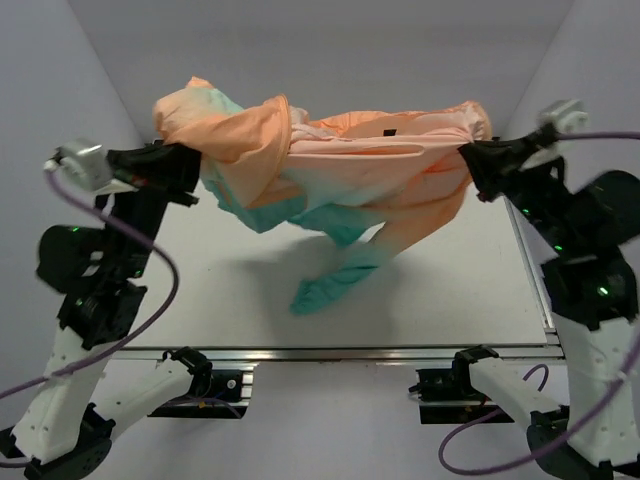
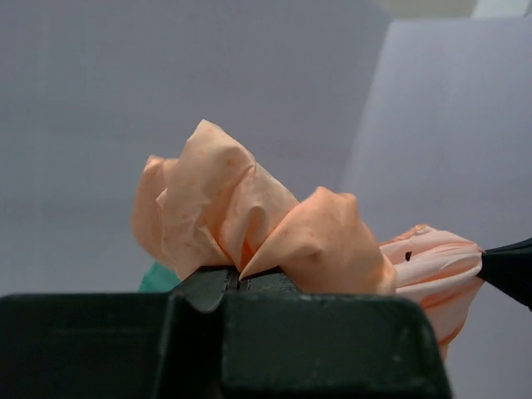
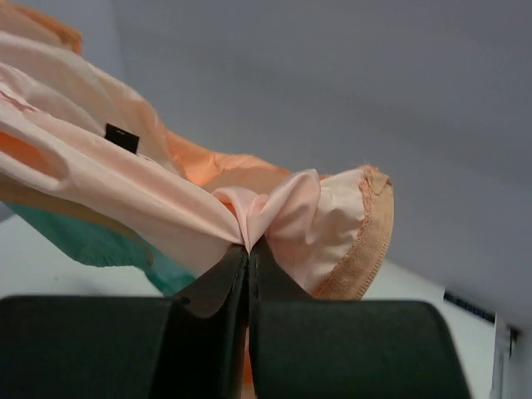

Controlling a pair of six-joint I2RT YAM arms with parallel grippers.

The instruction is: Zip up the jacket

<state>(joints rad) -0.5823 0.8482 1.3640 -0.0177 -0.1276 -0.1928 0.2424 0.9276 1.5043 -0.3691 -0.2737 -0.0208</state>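
jacket (image 1: 340,170) stretched midair over surface (image 1: 470,300). left pincer (image 1: 193,168) clamped on orange bunch, right pincer (image 1: 470,160) clamped on peach edge. zipper possibly buried in folds; lay flat, front up, first.

Jacket (image 1: 340,160) is strung left to right above the far half of the table (image 1: 470,290), pinched by the left fingers (image 1: 190,168) and right fingers (image 1: 475,160). Teal sleeve (image 1: 335,280) hangs down at centre and blocks a low crossing. Passable: the near table strip, either side of the sleeve. Purple cable (image 1: 165,290) loops in at near left.
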